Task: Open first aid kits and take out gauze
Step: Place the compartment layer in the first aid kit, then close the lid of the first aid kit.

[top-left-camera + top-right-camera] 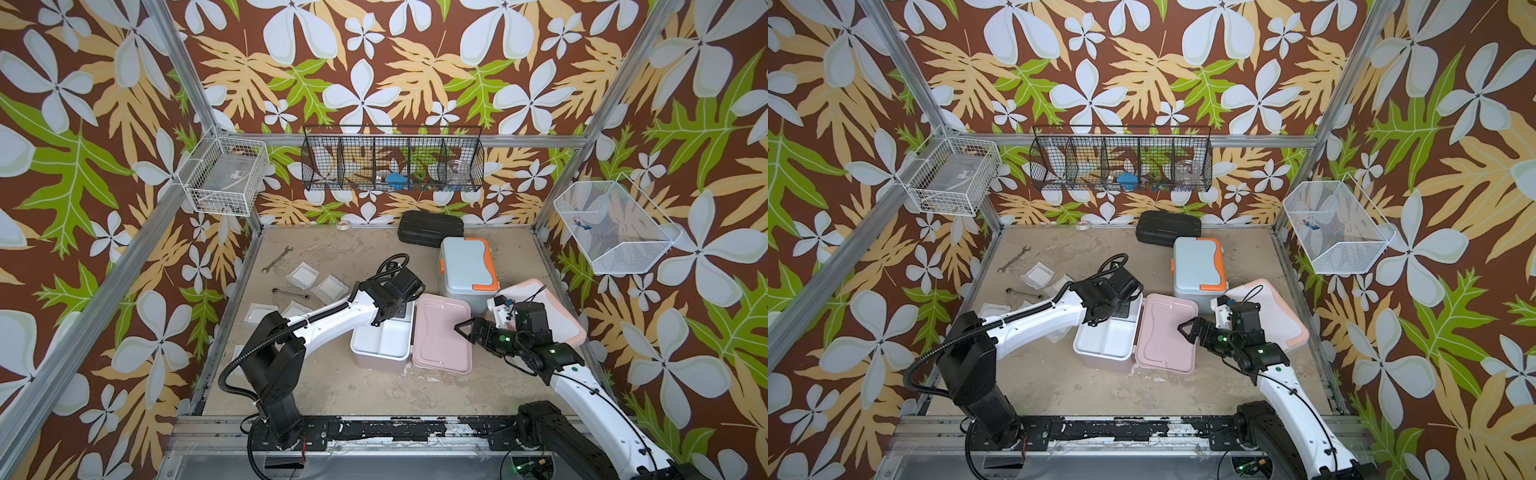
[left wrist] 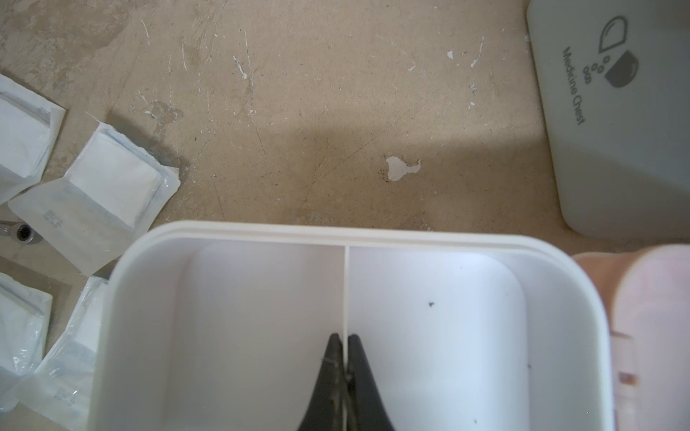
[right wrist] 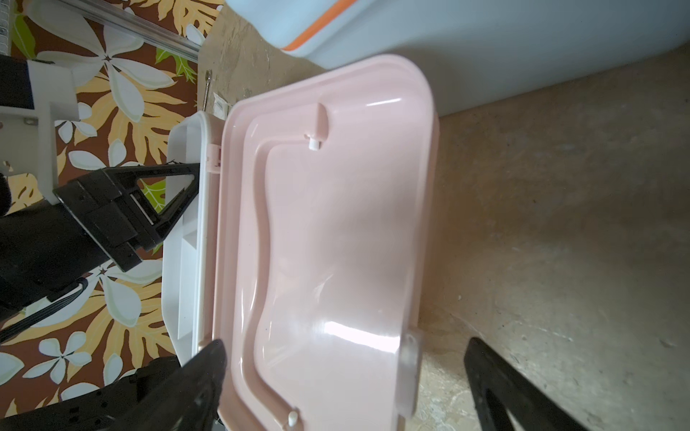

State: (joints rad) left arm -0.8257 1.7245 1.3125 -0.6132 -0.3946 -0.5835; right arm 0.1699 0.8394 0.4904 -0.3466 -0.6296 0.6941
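My L jaws clamp tray divider (image 2: 346,291) in pink kit (image 1: 378,365); R jaws wide over its lid (image 3: 336,205) (gauze pkts (image 2: 112,186) on counter (image 2: 336,112)).

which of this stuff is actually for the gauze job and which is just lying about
For the job:
- pink kit, open, left gripper shut on its tray divider
- blue kit
- white kit
- gauze packets

Lying about:
- two wrenches
- black case
- tape roll
- wire baskets

The light blue kit (image 2: 612,123) reads "Medicine Chest" beneath a capsule sign.
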